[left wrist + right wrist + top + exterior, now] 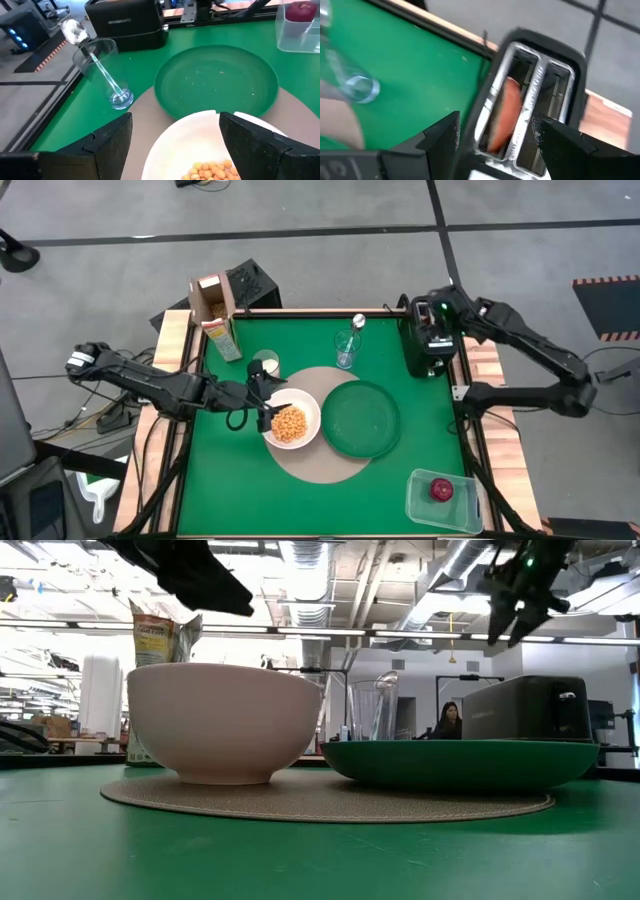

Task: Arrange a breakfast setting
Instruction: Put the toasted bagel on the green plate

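Note:
A white bowl (291,421) with tan cereal and a larger green plate (360,418) rest on the round tan mat (325,463). My left gripper (266,403) is open and hovers above the bowl's left rim (175,131), clear of it in the low view (205,578). A metal spoon (74,31) stands in the clear glass (102,75). A white cup (266,364) stands beside the mat. My right gripper (495,125) is open above the black toaster (430,345), where round bread (502,112) sits in a slot. The red fruit (441,489) lies in a clear container.
A cereal box (215,315) stands at the table's far left corner. The clear container (445,500) sits at the near right corner. Bare green table (230,480) lies near left. A person (447,720) shows in the room beyond.

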